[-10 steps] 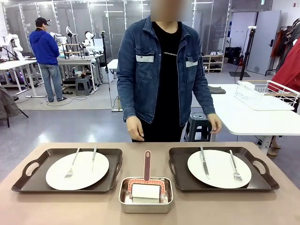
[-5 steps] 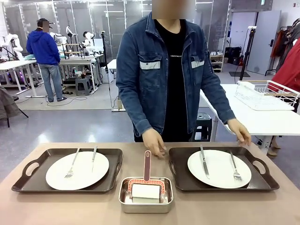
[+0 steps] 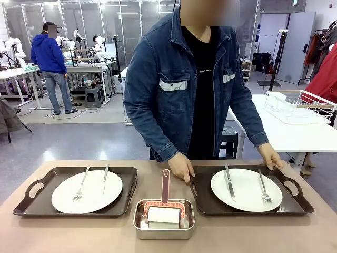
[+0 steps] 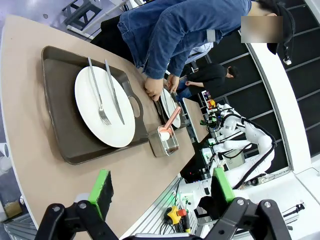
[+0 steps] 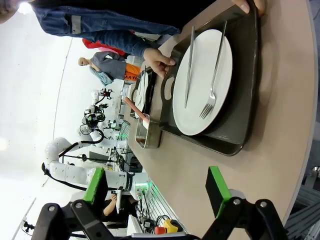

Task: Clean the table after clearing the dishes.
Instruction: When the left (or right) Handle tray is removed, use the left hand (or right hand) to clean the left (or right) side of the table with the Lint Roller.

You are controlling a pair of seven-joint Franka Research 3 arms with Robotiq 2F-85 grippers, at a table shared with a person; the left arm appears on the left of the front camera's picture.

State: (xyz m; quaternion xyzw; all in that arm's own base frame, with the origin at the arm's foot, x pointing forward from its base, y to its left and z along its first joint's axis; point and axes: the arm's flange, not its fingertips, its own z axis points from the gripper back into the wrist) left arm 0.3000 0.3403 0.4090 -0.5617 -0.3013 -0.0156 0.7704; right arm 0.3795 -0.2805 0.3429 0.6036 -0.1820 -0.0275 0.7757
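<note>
Two dark brown rectangular handled trays, two round white plates, two silver forks, two knives. Left gripper, right gripper: jaws wide, empty.

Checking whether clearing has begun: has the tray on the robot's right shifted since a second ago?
No. The right tray sits just as near the steel pan as before; the person's hands have only come down to its far corners.

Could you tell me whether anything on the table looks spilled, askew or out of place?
Nothing stands out. The left tray and right tray sit flat on the table, each plate centred with its knife and fork lying on it, and the roller rests in the steel pan between them. No spill shows.
</note>
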